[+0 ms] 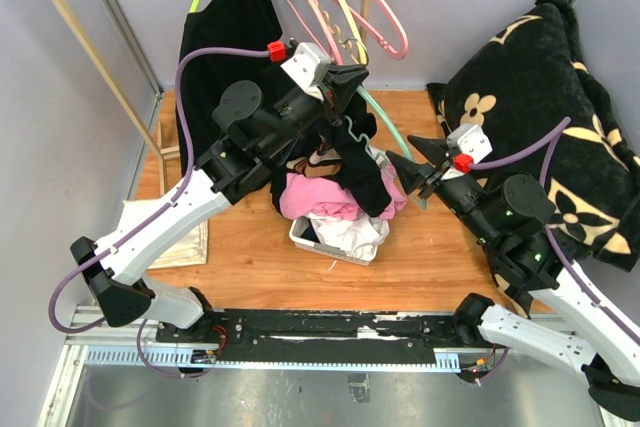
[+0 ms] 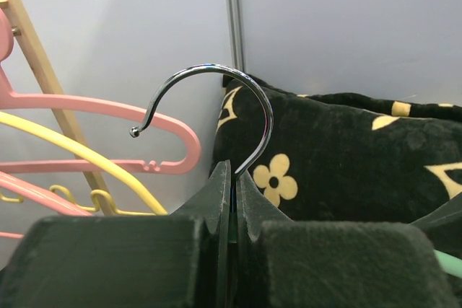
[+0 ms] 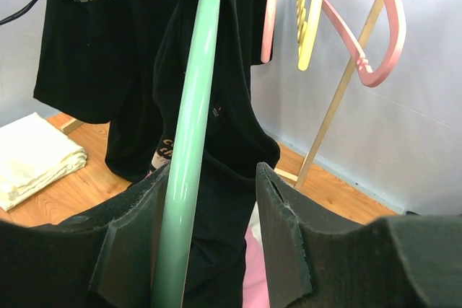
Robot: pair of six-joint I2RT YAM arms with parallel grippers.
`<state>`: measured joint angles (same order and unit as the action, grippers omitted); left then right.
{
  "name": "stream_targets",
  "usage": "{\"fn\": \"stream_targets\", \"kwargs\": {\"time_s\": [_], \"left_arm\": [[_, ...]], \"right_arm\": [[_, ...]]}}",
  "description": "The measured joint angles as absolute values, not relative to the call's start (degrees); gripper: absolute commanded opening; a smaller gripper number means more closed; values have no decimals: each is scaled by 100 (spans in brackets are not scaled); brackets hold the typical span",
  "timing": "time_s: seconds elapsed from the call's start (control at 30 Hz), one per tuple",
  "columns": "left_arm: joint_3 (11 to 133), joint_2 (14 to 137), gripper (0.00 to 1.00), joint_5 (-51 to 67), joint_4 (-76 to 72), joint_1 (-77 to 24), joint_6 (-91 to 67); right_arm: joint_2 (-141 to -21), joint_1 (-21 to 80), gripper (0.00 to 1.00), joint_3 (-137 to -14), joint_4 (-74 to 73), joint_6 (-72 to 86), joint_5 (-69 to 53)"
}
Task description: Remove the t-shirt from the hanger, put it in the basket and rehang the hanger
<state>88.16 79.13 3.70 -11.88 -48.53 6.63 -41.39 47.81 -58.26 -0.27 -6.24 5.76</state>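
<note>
Your left gripper clamped on the chrome hanger hook, mid-frame; right gripper unclenched around the mint-green hanger arm.

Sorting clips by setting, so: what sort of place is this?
Probably a staged laundry or wardrobe corner rather than a real home: a bare wooden clothes rail carrying pink hangers, with a white basket heaped with clothes below it.
</note>
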Motion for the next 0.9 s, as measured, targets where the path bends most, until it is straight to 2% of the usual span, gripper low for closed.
{"fn": "stream_targets", "kwargs": {"time_s": [0.13, 0.23, 0.37, 0.7, 0.9], "left_arm": [[8816, 7913, 0, 362, -1186, -4860, 666], [8816, 7913, 0, 351, -1186, -4873, 666], [8816, 7913, 1, 307, -1190, -4895, 690], [8868, 8029, 0, 108, -1190, -4895, 768], [8888, 8064, 1, 64, -1190, -4895, 768]], "right_arm": [[-4110, 4781, 33, -5817, -27, -598, 668], [-4075, 4783, 49, -5808, -27, -585, 757], [-4036, 4781, 59, -5778, -27, -528, 849], [-4032, 4781, 59, -5778, -30, -438, 878], [-4047, 4781, 56, -5778, -27, -395, 878]]}}
